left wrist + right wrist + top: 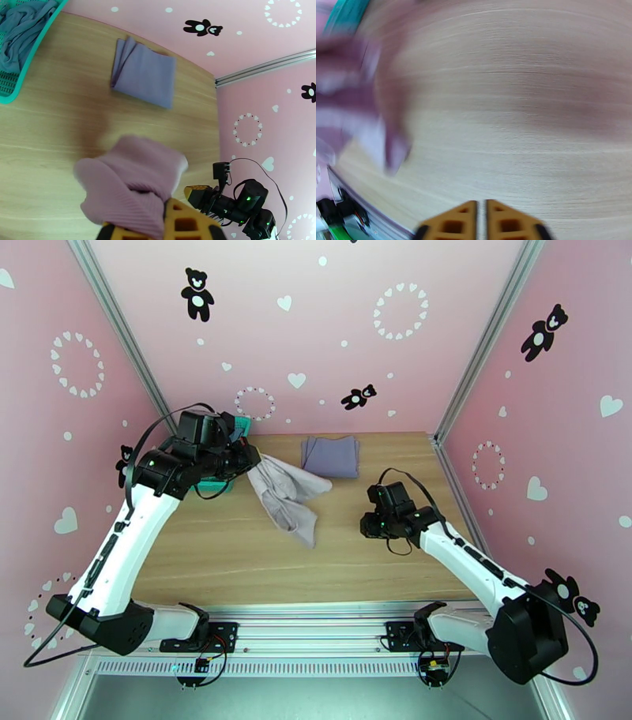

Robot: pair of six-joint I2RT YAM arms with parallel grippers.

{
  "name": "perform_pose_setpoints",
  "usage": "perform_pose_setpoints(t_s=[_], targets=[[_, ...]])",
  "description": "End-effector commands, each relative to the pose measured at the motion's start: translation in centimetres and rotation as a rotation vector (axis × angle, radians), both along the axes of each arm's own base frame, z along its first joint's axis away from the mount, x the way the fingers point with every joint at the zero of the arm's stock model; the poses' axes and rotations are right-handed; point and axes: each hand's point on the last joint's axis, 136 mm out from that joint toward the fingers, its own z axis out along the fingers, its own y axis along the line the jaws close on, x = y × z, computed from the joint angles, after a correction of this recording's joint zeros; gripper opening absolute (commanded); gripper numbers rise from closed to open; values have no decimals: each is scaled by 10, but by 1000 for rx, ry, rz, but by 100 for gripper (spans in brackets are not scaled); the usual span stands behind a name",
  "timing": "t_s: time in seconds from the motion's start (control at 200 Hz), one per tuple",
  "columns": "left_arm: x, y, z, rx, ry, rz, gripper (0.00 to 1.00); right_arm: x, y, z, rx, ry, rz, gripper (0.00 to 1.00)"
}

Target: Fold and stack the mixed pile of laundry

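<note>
Fabric of the mauve garment point(286, 496) hangs clamped in the left tool point(250, 459), trailing onto the table point(237, 556); the right tool point(482, 205) is narrow, empty. Beyond both lies the folded lavender garment point(330, 455); beside the left tool, the teal-blue top point(19, 35) fills the basket point(8, 85).

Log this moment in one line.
left gripper shut on mauve garment | right gripper shut, empty | lavender garment folded | teal top in basket

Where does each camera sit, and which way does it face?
Top external: above and behind, looking down on the table; left arm and right arm show.
Left wrist: on the left arm, facing the far-right corner; left claw grips the mauve garment.
Right wrist: low over the table, facing leftward; shut right claw shows.
Shared: top and left wrist show the folded lavender garment.
</note>
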Motion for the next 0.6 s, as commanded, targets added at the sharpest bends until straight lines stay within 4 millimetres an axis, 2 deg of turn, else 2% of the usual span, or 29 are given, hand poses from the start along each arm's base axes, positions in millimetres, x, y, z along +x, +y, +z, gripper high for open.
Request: perform_pose_setpoints(t_s=[0.0, 0.065, 0.135, 0.155, 0.19, 0.275, 0.37, 0.505, 0.595], targets=[[-2, -8, 14, -45, -53, -15, 0, -9, 39, 46, 53, -175, 280, 51], [-5, -12, 11, -47, -39, -34, 0, -4, 49, 65, 3, -277, 376, 65], [-10, -14, 9, -46, -26, -51, 0, 8, 59, 84, -28, -381, 451, 74], [-11, -14, 9, -42, -24, -54, 0, 13, 61, 89, -34, -404, 466, 85], [-13, -13, 9, -39, -19, -56, 0, 18, 68, 96, -32, -438, 508, 89], [-16, -12, 10, -32, -14, -63, 0, 26, 93, 107, -7, -485, 617, 93], [-19, -11, 11, -28, -10, -66, 0, 24, 128, 108, 19, -521, 751, 98], [-21, -9, 14, -26, -15, -59, 0, 23, 180, 95, 77, -529, 852, 99], [-23, -8, 16, -27, -19, -58, 0, 36, 203, 80, 61, -532, 808, 99]])
